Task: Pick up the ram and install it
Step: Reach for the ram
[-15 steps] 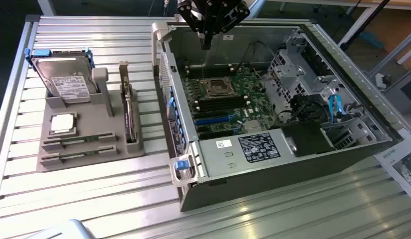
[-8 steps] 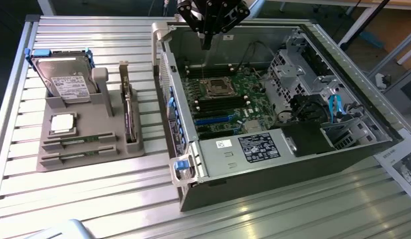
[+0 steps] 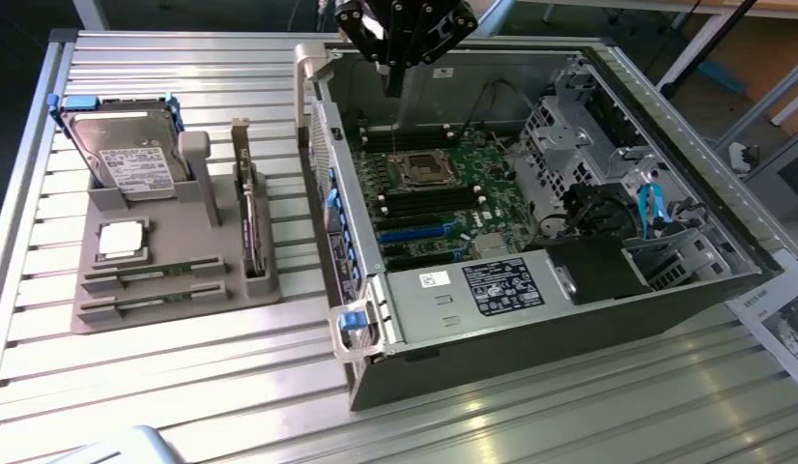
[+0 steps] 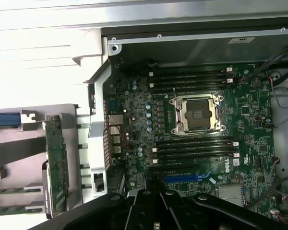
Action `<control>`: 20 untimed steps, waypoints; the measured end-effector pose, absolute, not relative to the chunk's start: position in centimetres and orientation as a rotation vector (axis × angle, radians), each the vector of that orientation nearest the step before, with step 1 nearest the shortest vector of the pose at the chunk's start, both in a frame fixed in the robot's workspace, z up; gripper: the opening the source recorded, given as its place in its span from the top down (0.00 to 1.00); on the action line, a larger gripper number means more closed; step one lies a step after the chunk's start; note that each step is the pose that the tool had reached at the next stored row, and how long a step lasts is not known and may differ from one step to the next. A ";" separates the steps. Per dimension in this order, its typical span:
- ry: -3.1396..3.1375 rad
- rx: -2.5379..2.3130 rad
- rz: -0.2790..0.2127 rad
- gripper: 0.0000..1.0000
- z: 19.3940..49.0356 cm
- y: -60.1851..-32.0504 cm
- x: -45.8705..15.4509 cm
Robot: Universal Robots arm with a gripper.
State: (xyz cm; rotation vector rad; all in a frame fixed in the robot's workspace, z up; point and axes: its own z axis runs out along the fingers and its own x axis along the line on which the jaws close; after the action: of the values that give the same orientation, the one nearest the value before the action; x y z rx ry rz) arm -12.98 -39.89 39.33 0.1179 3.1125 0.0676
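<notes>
Fingers (image 4: 143,211) closed, empty, over mobo (image 4: 249,120) in PC case (image 3: 541,353) on slatted metal table (image 3: 180,387).

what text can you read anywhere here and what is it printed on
"DELL": white print, sideways, on the green motherboard.
Too small to read: the white label on the silver hard drive.
Too small to read: the black label on the grey metal power supply box.

The parts holder (image 3: 180,235) sits to the exterior view's left of the computer case (image 3: 567,333). On it, the ram sticks (image 3: 155,272) lie before the processor chip (image 3: 122,240).
</notes>
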 end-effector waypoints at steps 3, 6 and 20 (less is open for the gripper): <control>3.112 0.118 0.068 0.90 39.3 -39.9 -13.4; 3.113 0.118 0.068 0.90 39.3 -39.9 -14.0; 3.112 0.118 0.068 0.90 39.3 -39.9 -16.2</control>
State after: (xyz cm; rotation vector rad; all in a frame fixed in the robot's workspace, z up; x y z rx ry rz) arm -16.19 -39.89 39.33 0.1179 3.1125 0.0676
